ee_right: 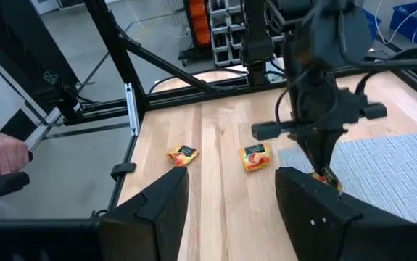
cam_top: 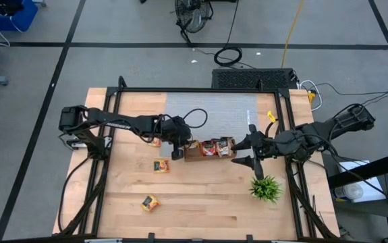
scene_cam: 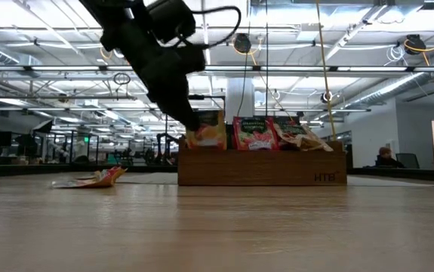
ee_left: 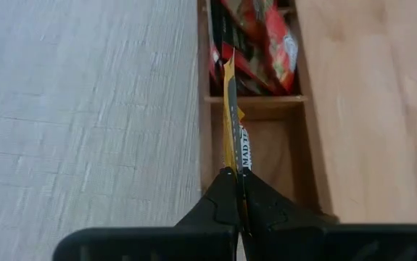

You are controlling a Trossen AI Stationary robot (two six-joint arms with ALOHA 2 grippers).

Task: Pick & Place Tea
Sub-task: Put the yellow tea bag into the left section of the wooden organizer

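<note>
My left gripper [cam_top: 179, 146] is shut on an orange-yellow tea sachet [scene_cam: 207, 133] over the left end compartment [ee_left: 260, 148] of the brown wooden tray [scene_cam: 262, 169]. Red sachets [ee_left: 260, 40] stand in the middle compartment, and more sachets [scene_cam: 300, 134] in the right one. My right gripper [cam_top: 242, 152] is open and empty just right of the tray. Loose sachets lie flat on the table left of the tray [cam_top: 161, 165] and nearer the front [cam_top: 150, 202]. My left gripper pinches the orange-yellow sachet by one edge [ee_left: 234, 165] between its two fingers. The fingers slant down from the table's left. The sachet sticks out past the fingertips, edge-on in the left wrist view, with its lower end at the tray's rim [scene_cam: 201, 145]; whether it touches the tray I cannot tell.
A spiky green plant [cam_top: 266, 189] stands right of centre near the front. A grey mat [cam_top: 207, 111] covers the far middle of the table. The black frame rails [cam_top: 113, 121] run along both sides. A person's hand [ee_right: 1, 154] shows beyond the table's front edge.
</note>
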